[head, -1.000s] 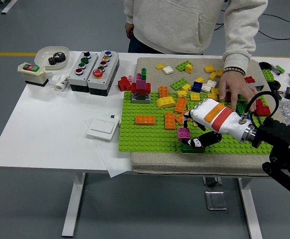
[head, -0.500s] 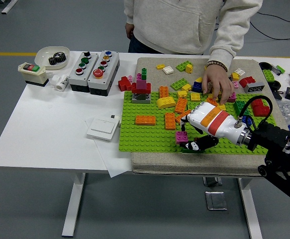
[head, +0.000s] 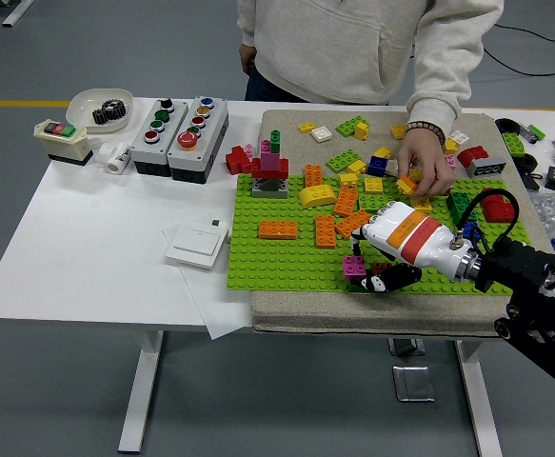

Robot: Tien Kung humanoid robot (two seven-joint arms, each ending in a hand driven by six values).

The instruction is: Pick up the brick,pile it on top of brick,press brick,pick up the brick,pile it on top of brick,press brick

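Gripping a small magenta plastic brick point(head: 354, 266) at lower centre of the green studded baseplate point(head: 277, 257), the right hand point(head: 391, 249) curls its fingers around its sides; rigid, light, probably best pinched there.

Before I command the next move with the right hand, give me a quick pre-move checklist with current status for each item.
1. Right hand over the green studded baseplate: ok.
2. Magenta square brick at its fingertips: ok.
3. Firm grasp on that brick: cannot tell, fingers hide the contact.
4. Person's hand out of the workspace: not ok, it is among the loose bricks just beyond the right hand.
5. Orange flat brick apart from the hand: ok.
6. Left hand: not in view, cannot tell.
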